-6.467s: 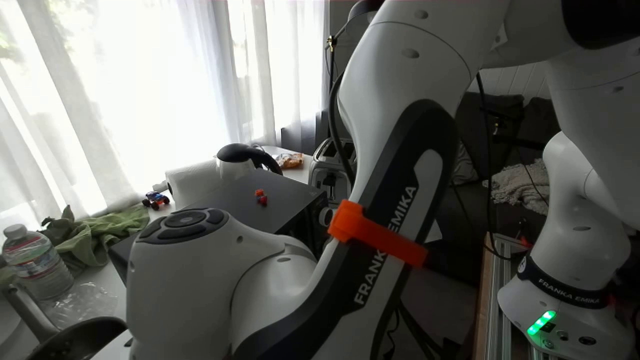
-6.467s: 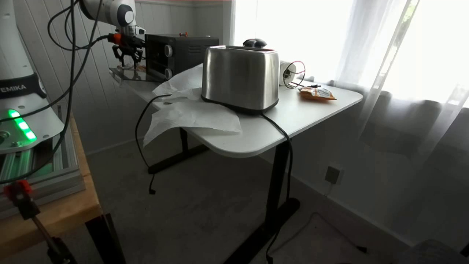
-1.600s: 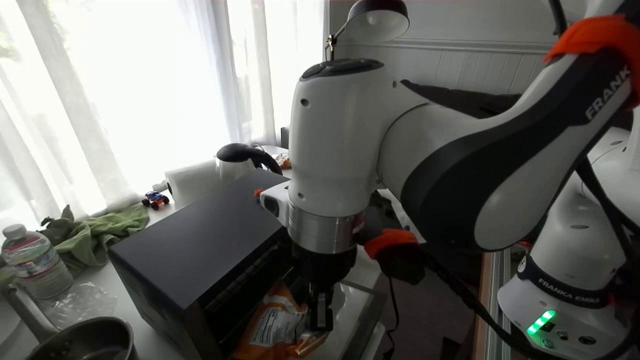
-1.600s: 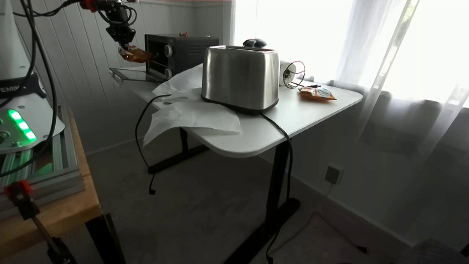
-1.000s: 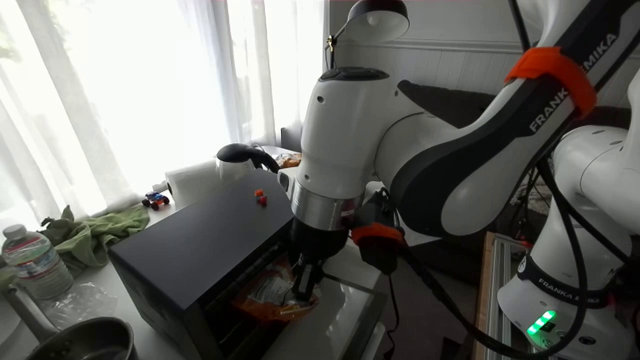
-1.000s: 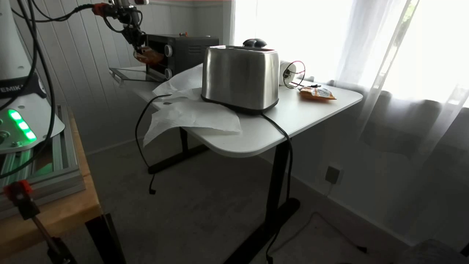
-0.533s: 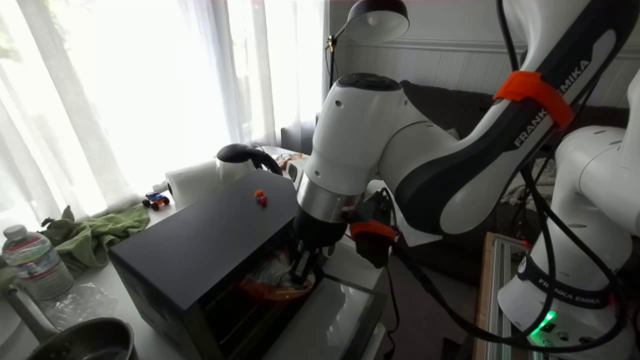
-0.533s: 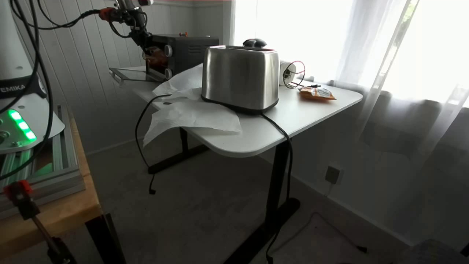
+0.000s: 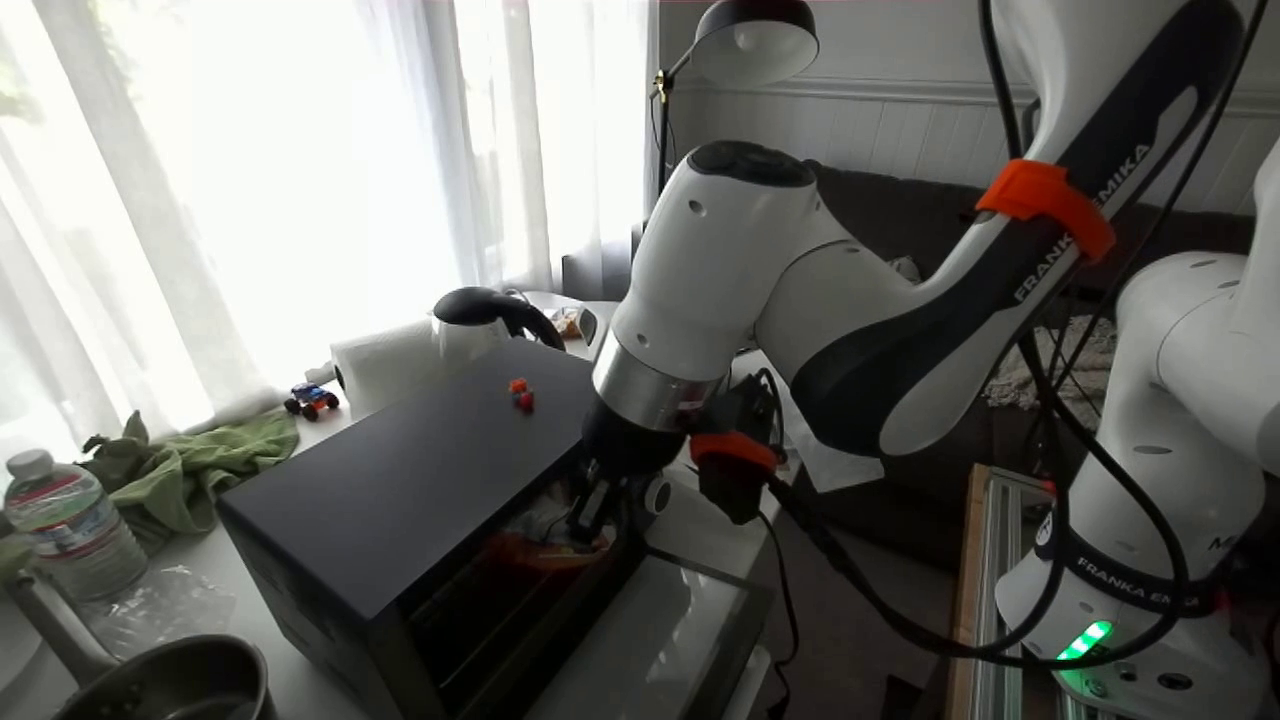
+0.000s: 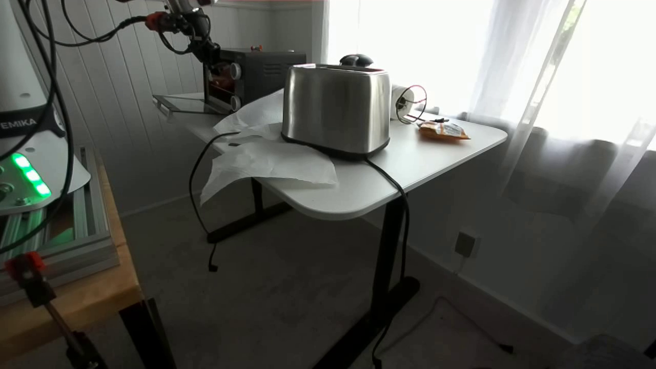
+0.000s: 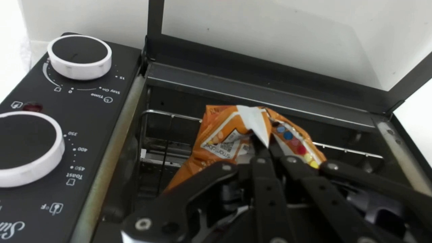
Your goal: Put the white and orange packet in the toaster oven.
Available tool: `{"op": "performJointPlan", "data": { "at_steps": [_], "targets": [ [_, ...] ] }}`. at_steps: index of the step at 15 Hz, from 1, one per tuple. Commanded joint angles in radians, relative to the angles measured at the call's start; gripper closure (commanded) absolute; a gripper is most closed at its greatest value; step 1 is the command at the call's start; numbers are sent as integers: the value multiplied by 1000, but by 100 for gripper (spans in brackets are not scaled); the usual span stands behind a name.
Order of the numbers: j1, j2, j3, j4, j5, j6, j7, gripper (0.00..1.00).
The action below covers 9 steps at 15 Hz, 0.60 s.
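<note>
The packet (image 11: 221, 140) moved deeper into the oven (image 9: 410, 470); only the wrist view clearly shows the gripper (image 11: 268, 148) pinching it.

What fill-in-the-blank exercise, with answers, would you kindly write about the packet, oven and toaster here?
The end effector grips the white and ____ packet.
The door of the toaster oven is not shut but ____.
The slot toaster stands on a table whose colour is ____.
Missing words: orange; open; white.

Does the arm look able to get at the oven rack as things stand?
Probably yes: the door is down, and the gripper, pinching the packet, is at the mouth of the oven. Only the packet seems to lie between gripper and rack.
</note>
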Motion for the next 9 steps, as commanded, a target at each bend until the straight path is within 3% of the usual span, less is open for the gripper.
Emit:
{"op": "performJointPlan", "data": {
  "at_steps": [1,3,4,5,9],
  "targets": [
    [-22,5,3,-9,-85,41,89,98],
    [-28,7,3,-5,-125,48,115,91],
    [-30,9,4,-3,-139,50,124,83],
    [-32,10,4,-1,-155,49,136,69],
    [-37,12,4,0,-196,49,166,42]
  ]
}}
